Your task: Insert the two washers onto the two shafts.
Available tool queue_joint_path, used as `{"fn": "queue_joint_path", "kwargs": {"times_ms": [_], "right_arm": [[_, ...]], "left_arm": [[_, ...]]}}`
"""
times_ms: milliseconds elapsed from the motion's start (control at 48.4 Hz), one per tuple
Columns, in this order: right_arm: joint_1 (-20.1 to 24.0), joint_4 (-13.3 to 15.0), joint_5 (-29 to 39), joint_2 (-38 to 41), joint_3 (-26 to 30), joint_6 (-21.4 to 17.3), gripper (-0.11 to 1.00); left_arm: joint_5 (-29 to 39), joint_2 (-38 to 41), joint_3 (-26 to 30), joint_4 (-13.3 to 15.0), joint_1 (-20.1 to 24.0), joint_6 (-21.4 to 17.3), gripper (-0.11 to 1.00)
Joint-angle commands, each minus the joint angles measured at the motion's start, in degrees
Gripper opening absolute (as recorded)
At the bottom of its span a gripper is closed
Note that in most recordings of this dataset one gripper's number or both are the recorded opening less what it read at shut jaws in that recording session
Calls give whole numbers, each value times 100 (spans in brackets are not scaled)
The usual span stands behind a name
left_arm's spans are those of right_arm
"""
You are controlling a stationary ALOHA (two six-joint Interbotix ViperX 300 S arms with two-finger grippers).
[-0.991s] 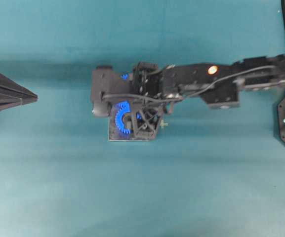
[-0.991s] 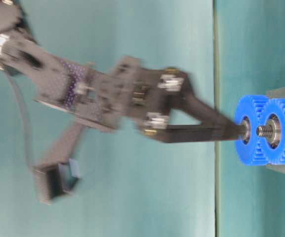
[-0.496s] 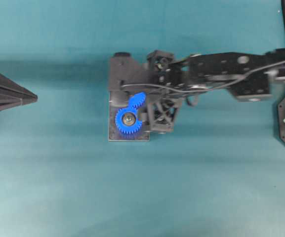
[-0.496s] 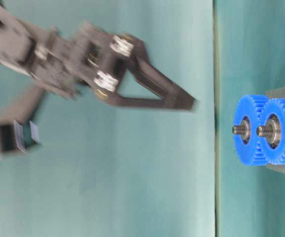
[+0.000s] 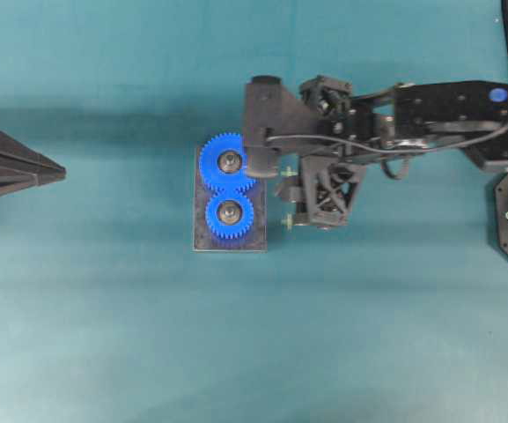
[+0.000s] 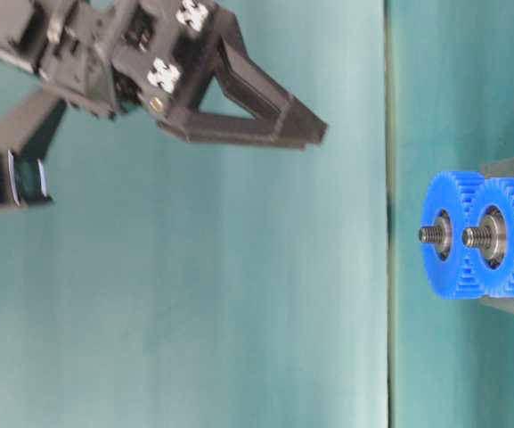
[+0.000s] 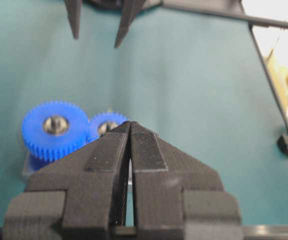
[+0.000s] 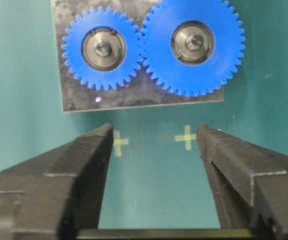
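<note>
Right claw (image 8: 153, 150) (empty) above gears (image 8: 148, 45)

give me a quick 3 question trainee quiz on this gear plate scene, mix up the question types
1. True or false: the right gripper is closed on one of the blue gears.
2. Multiple choice: how do the two blue gears sit on the metal plate? A) stacked one on the other B) side by side with teeth meshed C) far apart at opposite corners
3. Fill in: the left gripper's jaws are ____.

Key
1. False: its jaws stand apart with nothing between them, away from the gears.
2. B
3. Shut, the fingers pressed together.
</note>
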State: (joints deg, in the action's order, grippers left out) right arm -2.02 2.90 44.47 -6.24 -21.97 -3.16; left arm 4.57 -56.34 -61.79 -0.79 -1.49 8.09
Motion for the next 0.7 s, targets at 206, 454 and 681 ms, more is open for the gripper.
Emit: {"fn": "queue_joint_path", "kwargs": {"times_ms": [206,454,681], "right_arm": [[-18,9,-448,-677,-492,-70,67],[-35,9,-457,-1099,-923,-70,67],[-62,9,-545,-1441,-1266,-70,67]], "left_arm": [[-79,18,141,-18,9,-62,0],[-79,0,167,-18,18,-149,0],[-79,0,114,-18,18,-105,0]]}}
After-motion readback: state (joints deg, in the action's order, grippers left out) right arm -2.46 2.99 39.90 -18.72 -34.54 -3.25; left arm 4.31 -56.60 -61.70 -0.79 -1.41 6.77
